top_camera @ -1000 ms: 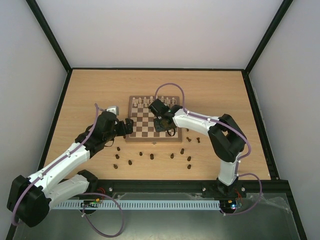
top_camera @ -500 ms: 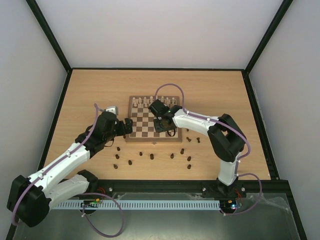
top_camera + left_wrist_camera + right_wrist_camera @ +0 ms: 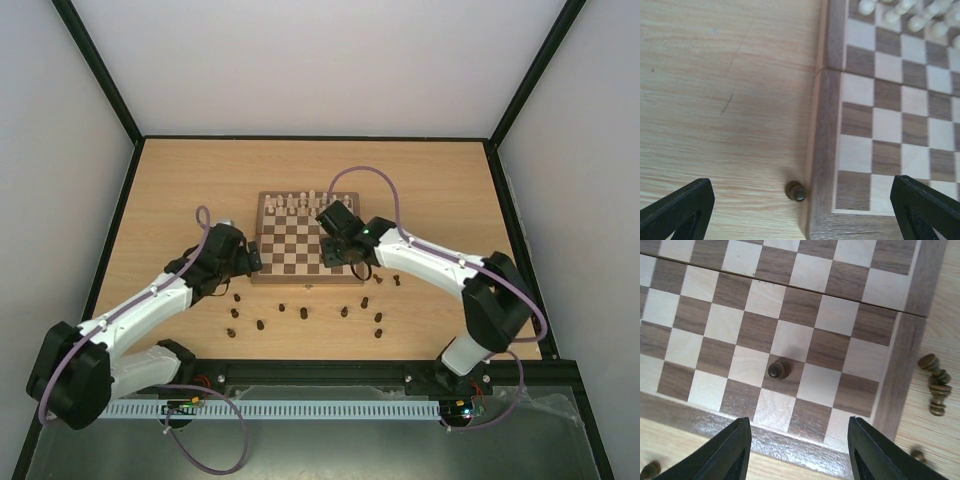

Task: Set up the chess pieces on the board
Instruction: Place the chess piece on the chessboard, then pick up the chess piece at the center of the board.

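The board (image 3: 290,245) lies at the table's middle. In the right wrist view one dark brown pawn (image 3: 778,369) stands on a dark square of the board (image 3: 900,365), in the second row from the near edge. My right gripper (image 3: 797,452) is open and empty above the near border, just short of that pawn; in the top view it (image 3: 345,258) hangs over the board's near right part. My left gripper (image 3: 800,220) is open and empty over the board's near left corner (image 3: 822,150). A dark pawn (image 3: 795,190) stands on the table against the border there. In the top view the left gripper (image 3: 252,260) is at that corner.
Several dark pieces (image 3: 301,315) lie scattered on the table in front of the board, two (image 3: 935,385) just right of its near corner. Cream chessmen (image 3: 305,203) stand along the far rows, also showing in the left wrist view (image 3: 912,17). Black-framed walls enclose the table.
My right arm has swung its elbow out to the right and its gripper has shifted slightly right. My left arm has shifted its elbow slightly inward, its gripper still at the board's near left corner.
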Controlling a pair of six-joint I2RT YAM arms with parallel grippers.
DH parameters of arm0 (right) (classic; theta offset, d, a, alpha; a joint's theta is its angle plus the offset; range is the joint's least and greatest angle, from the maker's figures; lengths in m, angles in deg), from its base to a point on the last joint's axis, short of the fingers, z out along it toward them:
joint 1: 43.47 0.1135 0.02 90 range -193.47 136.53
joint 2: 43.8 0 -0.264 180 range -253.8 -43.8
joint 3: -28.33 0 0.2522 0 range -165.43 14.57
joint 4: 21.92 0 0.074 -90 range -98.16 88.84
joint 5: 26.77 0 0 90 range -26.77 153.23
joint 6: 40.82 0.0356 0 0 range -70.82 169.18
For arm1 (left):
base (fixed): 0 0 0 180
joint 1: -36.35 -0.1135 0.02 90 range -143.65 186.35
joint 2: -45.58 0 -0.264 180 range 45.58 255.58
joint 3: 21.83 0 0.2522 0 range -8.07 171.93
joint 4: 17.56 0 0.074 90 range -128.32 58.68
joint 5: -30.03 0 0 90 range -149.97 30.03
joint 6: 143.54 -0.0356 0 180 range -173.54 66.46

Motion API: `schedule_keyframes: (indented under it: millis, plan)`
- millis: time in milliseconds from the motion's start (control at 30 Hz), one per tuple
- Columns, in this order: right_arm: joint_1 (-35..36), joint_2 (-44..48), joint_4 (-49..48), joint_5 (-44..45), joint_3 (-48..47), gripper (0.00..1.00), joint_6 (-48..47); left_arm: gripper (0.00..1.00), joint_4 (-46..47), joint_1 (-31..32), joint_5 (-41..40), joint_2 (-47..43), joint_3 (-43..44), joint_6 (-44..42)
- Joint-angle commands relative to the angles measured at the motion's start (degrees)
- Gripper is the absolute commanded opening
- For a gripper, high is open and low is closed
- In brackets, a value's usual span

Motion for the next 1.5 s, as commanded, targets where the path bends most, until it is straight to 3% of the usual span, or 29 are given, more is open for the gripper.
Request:
schedule_keyframes:
  millis: [0,133,233,400,533,733,967,1233,1467]
  plan:
    - [0.2,5.7,2.1,1.2,3.0,0.54,0.0,1.00,-3.5,-0.4,-1.9,3.6,0.2,1.1]
    - [0.2,9.9,2.1,1.0,4.9,0.54,-0.3,0.99,-3.3,-0.4,-1.7,6.2,-0.1,1.3]
    - [0.2,11.9,2.0,0.8,6.0,0.55,-0.4,0.90,-3.0,-0.4,-1.3,7.8,-0.1,1.3]
    - [0.2,12.9,1.7,0.4,7.3,0.55,-0.6,0.59,-2.0,-0.4,-0.9,9.8,-0.4,1.5]
    - [0.3,13.1,1.1,0.4,8.7,0.55,-0.7,0.48,-1.6,-0.3,-1.1,11.7,-0.2,1.4]
    - [0.2,13.1,1.0,0.9,9.2,0.55,-0.8,0.47,-0.4,0.4,-0.5,14.0,0.1,0.9]
    - [0.2,13.3,1.0,1.1,9.5,0.55,-1.0,0.53,-0.8,1.1,-0.9,14.7,1.0,1.0]
    - [0.2,13.4,0.8,1.3,9.7,0.55,-1.3,0.54,-3.6,1.7,-1.9,10.2,2.0,1.6]
    - [0.3,13.2,0.5,1.1,10.0,0.54,-1.3,0.52,-3.7,2.0,-2.2,12.3,2.4,1.2]
